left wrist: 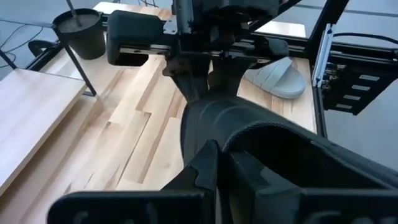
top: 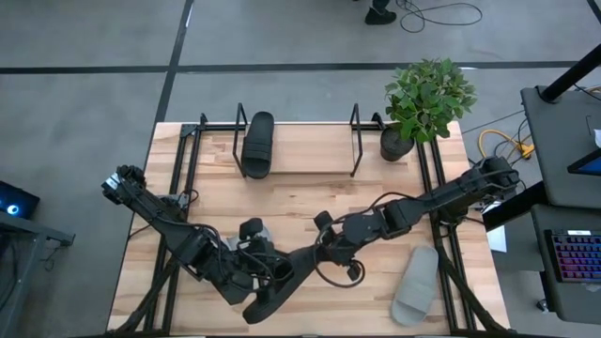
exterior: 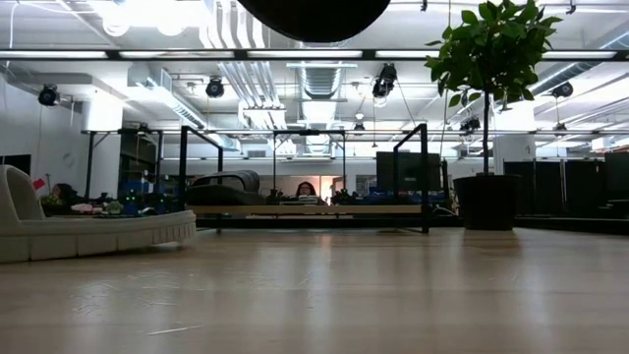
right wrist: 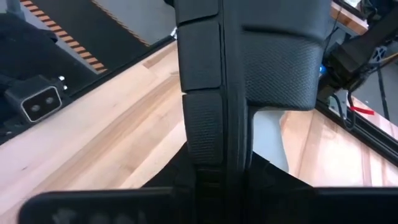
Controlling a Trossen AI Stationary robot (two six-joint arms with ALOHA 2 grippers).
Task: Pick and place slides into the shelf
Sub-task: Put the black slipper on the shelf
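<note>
A black slide lies between my two grippers near the table's front middle. My left gripper is shut on its side edge and my right gripper on its far end. In the left wrist view this slide stretches away toward my right gripper. A second black slide rests sole-down on the shelf's wooden board. It also shows in the low view. A light grey slide lies flat on the table at the near right. My left gripper pinches the black slide's side edge, beside the strap opening, between its two fingers. The fingers come slanting from the table's left side. The slide stretches away from them above the table boards. My right gripper pinches the black slide's far end between its two fingers, with the slide edge-on in its wrist view. It comes slanting from the table's right side. Its own body hides the fingertips.
A potted plant stands at the far right beside the shelf's end loop. Black frame rails run along the table's left and right sides. A dark rounded shape hangs at the low view's top.
</note>
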